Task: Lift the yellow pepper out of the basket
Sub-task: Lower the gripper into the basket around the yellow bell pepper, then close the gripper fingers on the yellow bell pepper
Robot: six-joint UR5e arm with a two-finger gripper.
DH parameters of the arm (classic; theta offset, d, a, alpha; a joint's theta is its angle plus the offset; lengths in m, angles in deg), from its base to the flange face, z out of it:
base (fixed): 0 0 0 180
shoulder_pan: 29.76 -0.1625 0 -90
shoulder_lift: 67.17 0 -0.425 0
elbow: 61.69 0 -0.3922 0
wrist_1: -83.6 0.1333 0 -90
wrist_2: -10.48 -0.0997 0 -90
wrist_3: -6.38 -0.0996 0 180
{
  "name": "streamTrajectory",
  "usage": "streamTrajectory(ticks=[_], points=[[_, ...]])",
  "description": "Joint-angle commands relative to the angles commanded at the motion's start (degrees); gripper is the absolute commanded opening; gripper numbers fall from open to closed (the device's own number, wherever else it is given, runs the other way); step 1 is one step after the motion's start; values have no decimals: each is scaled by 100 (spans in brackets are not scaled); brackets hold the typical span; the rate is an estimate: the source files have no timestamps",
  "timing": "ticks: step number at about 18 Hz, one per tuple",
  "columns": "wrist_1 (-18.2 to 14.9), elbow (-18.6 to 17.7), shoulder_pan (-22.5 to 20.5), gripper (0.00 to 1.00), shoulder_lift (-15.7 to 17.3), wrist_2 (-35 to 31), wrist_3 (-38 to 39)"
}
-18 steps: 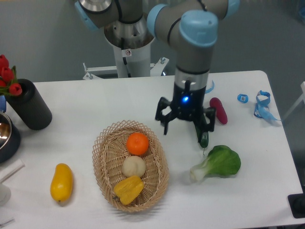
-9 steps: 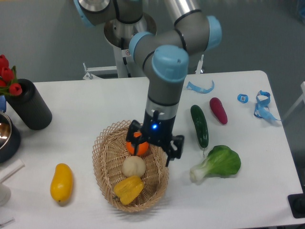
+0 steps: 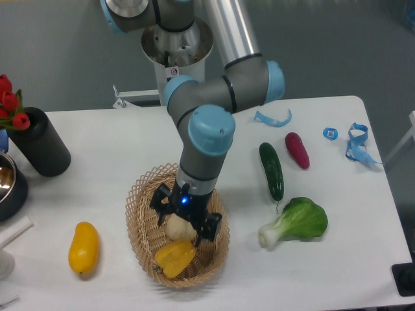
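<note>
Gripper [image 3: 185,217] spread open over the basket [image 3: 137,223]
Its body hides part of the beige ball [image 3: 178,228]; pepper [image 3: 174,257] lies at the basket's near end, fully visible.

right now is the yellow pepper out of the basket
No, the yellow pepper lies inside the basket, with the pincer just above it.
</note>
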Motion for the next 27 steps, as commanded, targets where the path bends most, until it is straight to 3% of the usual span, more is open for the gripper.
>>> streamTrajectory(ticks=[27], points=[[18, 299, 0, 100, -554, -185, -17]])
